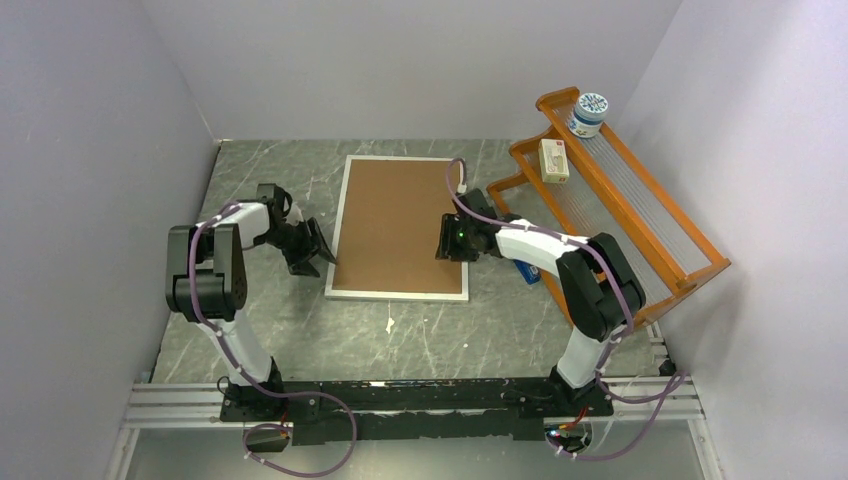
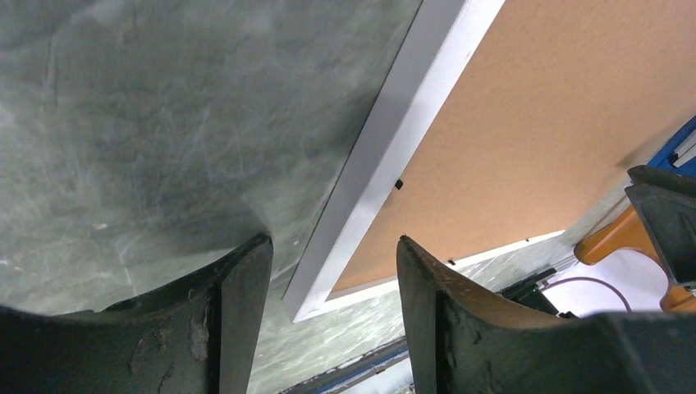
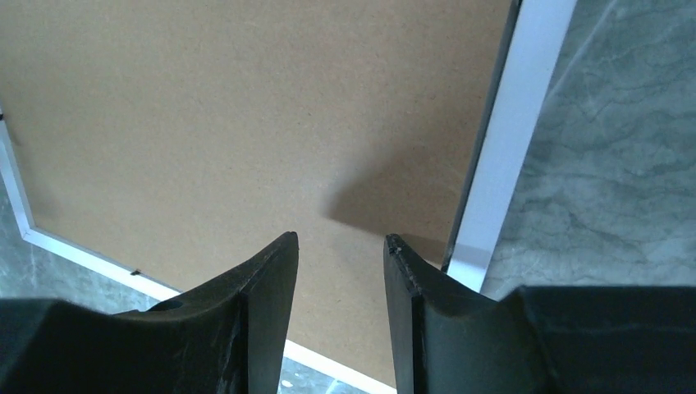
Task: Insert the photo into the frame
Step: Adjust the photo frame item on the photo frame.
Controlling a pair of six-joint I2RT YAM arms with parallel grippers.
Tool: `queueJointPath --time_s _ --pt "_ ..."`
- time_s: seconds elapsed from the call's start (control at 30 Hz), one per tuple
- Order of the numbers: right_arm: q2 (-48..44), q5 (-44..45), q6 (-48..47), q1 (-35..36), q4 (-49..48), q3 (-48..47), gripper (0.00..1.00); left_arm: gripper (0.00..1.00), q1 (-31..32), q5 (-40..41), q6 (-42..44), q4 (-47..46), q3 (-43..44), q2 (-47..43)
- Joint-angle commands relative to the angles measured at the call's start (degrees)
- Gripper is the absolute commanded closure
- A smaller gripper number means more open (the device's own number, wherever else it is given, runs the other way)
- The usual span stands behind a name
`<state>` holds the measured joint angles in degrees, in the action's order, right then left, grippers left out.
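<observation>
Left fingers (image 2: 234, 320) are parted, open and gripping nothing. They sit low beside the frame (image 2: 386, 139), and its white left rim runs up between them in the wrist view, close to the near corner. Whether the tips touch the table (image 1: 420, 340) can't be told from here. A small dark tab (image 2: 398, 185) shows on the rim's inner edge. Over to the right fingers (image 3: 263, 312): also spread, also holding nothing, poised over the brown board (image 3: 205, 123) just inside the right rim. Their shadow falls on the board right ahead of the tips, but contact is too close to call. From above, the frame lies flat in the middle of the table with its back up. The long sides run away from the arms, the board fills it edge to edge, and one arm works each long side. A small white scrap (image 1: 389, 324) lies on the grey marbled top just near of the frame. A blue item (image 1: 528, 270) peeks out under the right arm, mostly hidden, between frame and rack. That orange rack (image 1: 640, 215) stands along the right side, with a round tub (image 1: 588, 113) on its far end and a little box (image 1: 553, 160) one step lower.
</observation>
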<state>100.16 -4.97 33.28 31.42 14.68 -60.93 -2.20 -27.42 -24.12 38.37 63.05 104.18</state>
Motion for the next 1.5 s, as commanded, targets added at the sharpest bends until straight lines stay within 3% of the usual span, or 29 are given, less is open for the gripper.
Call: queueJointPath --time_s 0.0,0.2,0.3,0.5,0.93,1.23,1.47 --pt "-1.7 1.2 1.0 -0.7 1.2 -2.5 0.54 0.36 0.2 -1.1 2.4 -1.7 3.0 1.2" --pt "-4.3 6.6 4.4 -5.5 2.8 -4.1 0.51 0.32 0.2 -0.5 3.4 -1.7 5.8 2.9" --pt "-1.9 4.1 5.3 -8.3 4.7 -6.1 0.46 0.31 0.2 -0.7 3.2 -2.1 7.5 4.1" --pt "1.2 -3.2 4.4 -9.2 2.8 -7.8 0.46 0.30 0.2 -0.2 2.7 -2.7 9.3 6.8" --pt "6.2 -7.8 3.4 -9.4 2.4 -8.7 0.46 0.31 0.2 -1.5 3.2 -3.6 9.3 10.1" --pt "8.0 -14.8 4.2 -9.4 -2.3 -6.6 0.61 0.38 0.3 -7.2 2.8 -5.7 7.6 11.0" --pt "8.6 -23.8 5.0 -9.4 -9.6 -3.7 0.66 0.38 0.4 -9.6 1.5 -8.0 5.3 11.1"
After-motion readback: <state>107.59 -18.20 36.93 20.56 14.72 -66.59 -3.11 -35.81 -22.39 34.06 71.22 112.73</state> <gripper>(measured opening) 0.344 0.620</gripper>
